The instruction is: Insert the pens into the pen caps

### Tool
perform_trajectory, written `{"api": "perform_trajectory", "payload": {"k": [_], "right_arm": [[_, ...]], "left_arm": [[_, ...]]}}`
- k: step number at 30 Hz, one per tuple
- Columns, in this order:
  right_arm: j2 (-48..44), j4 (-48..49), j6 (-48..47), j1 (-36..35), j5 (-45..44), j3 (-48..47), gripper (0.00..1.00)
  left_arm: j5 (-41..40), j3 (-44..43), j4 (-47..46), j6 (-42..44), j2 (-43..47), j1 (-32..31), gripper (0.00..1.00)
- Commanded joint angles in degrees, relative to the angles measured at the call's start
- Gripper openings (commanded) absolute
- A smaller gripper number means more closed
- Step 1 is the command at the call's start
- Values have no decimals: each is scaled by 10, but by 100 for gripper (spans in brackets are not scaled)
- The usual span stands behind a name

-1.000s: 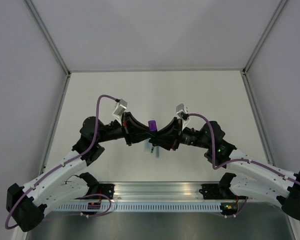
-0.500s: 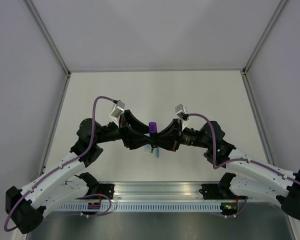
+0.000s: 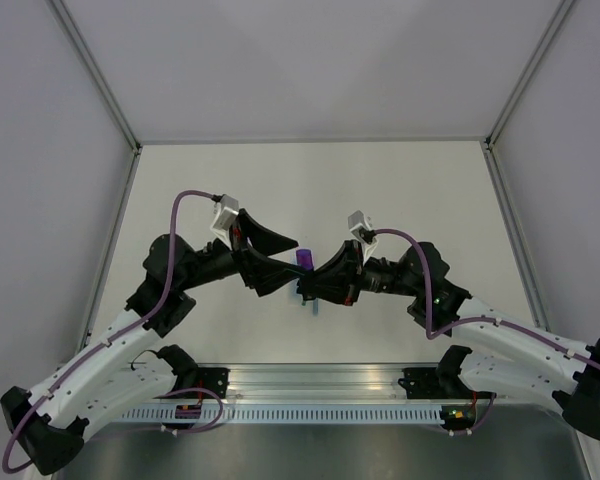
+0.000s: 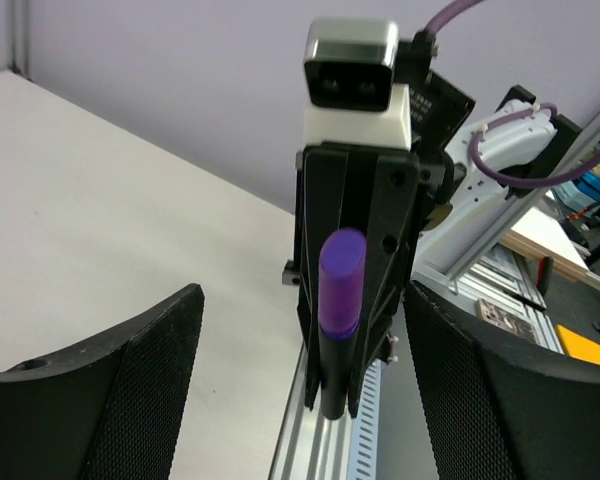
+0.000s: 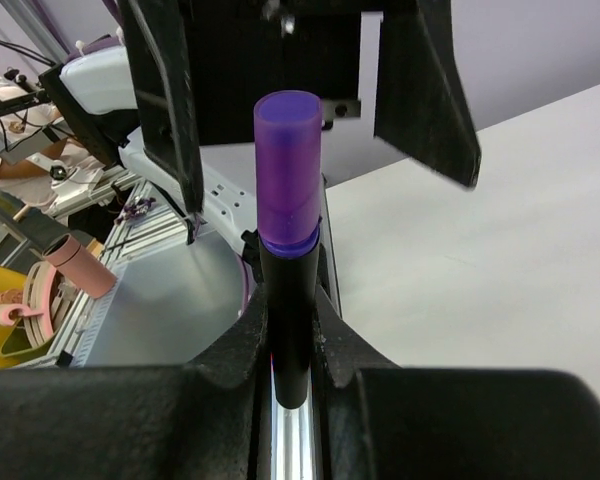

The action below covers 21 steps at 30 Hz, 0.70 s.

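Clamping the black-and-purple marker (image 5: 288, 295), purple cap (image 5: 287, 165) on, the right tool (image 5: 290, 335) faces the left tool (image 3: 292, 267), spread wide apart.

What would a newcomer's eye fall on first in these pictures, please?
The purple cap stands out, seated on the black marker clamped in the right gripper over the table. Facing it, the left gripper hangs open, holding nothing.
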<state>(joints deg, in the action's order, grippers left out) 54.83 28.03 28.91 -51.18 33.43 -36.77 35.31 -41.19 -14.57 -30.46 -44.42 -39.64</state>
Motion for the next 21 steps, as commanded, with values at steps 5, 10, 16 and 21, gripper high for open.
{"api": "perform_trajectory", "payload": {"k": [5,10,16,21], "right_arm": [[14,19,3,-2,38,-8,0],[20,34,11,-2,43,-5,0],[27,53,23,-2,52,-1,0],[34,59,27,-3,55,-2,0]], "left_arm": [[-54,-67,30,36,15,-2,87],[-48,-66,18,29,21,-2,88],[-15,-54,-25,0,4,-2,85],[12,-30,-56,-17,-22,-3,78]]}}
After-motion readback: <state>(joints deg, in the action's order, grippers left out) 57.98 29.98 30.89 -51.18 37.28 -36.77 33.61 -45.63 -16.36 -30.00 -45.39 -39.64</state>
